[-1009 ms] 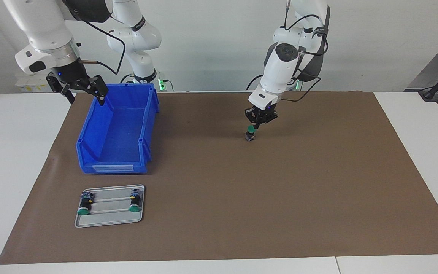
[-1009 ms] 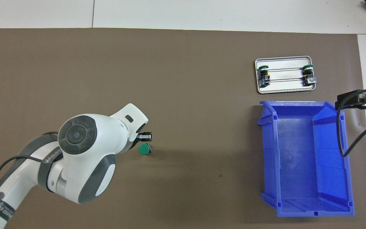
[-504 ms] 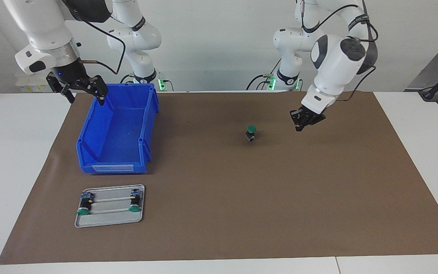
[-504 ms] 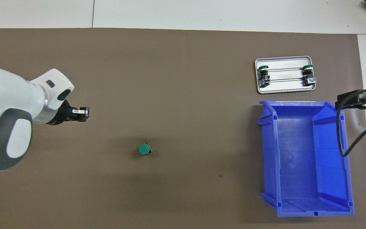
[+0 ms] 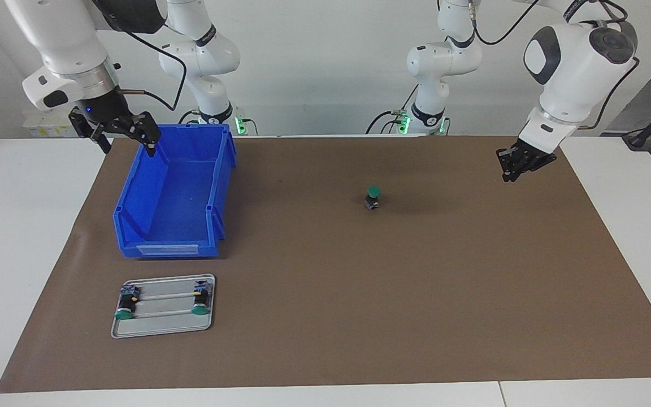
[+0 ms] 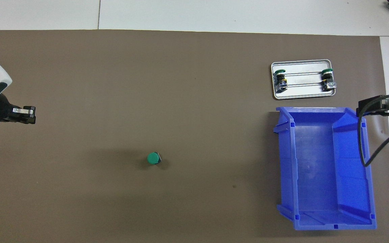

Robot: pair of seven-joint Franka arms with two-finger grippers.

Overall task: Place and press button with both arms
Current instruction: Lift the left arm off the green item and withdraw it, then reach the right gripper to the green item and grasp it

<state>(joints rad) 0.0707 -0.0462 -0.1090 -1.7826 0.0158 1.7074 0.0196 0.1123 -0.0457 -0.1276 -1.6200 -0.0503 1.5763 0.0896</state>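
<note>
Green-capped button (image 5: 373, 196) upright on the brown mat (image 5: 359, 316), cap facing up, about midway between the two arms' ends of the tabletop (image 5: 31, 237); nothing touching it. Likely stood that way so the cap can be pushed straight down from above.

Left pincer (image 5: 520, 164) raised over the mat near the left arm's end, well apart from the button, carrying nothing. Fingers close together, though whether fully together cannot be told. Also visible at the edge of the overhead view (image 6: 24, 113).

Right pincer (image 5: 125, 133) hanging over the corner of the blue bin (image 5: 176, 195) at the right arm's end, fingers spread wide apart, gripping nothing, waiting. Bin empty, open front toward the grey tray, nearer the robots than the tray.

Flat grey metal tray (image 5: 163, 328) on the mat, farther from the robots than the bin. Two more green-capped buttons lying on their sides in it, one at each end (image 5: 125, 305) (image 5: 200, 301), apparently stock for later rounds.

Judged from the layout: placing done, button standing free; pressing of the cap possibly done too or yet to come, not decidable here.
</note>
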